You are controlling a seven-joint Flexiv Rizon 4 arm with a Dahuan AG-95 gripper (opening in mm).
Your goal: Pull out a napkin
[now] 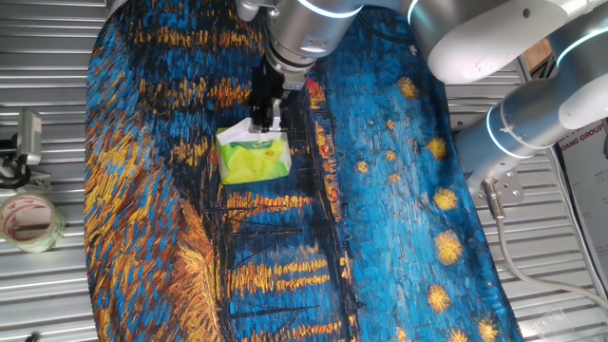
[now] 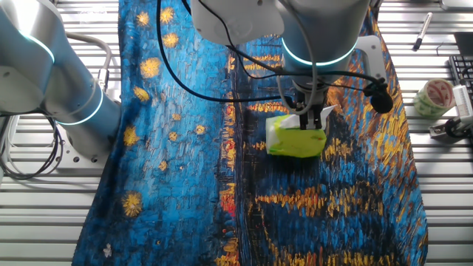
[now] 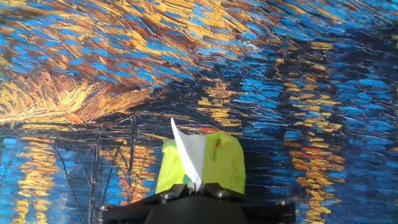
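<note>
Napkin (image 3: 186, 155) was pinched by the gripper (image 3: 198, 186) above the green pack (image 1: 253, 158); if pulled crookedly, it could be torn, or the pack dragged along

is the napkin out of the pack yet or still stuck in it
Partly out: the napkin stands up as a white point from the green pack, its lower end at the pincer. Whether it is free, cannot tell.

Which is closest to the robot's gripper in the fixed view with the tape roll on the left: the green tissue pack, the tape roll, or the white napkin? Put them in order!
1. The napkin: right at the gripper fingertips, poking up from the pack.
2. The green tissue pack: just under the gripper, on the painted cloth.
3. The tape roll: far off at the left edge, on the metal table.
</note>
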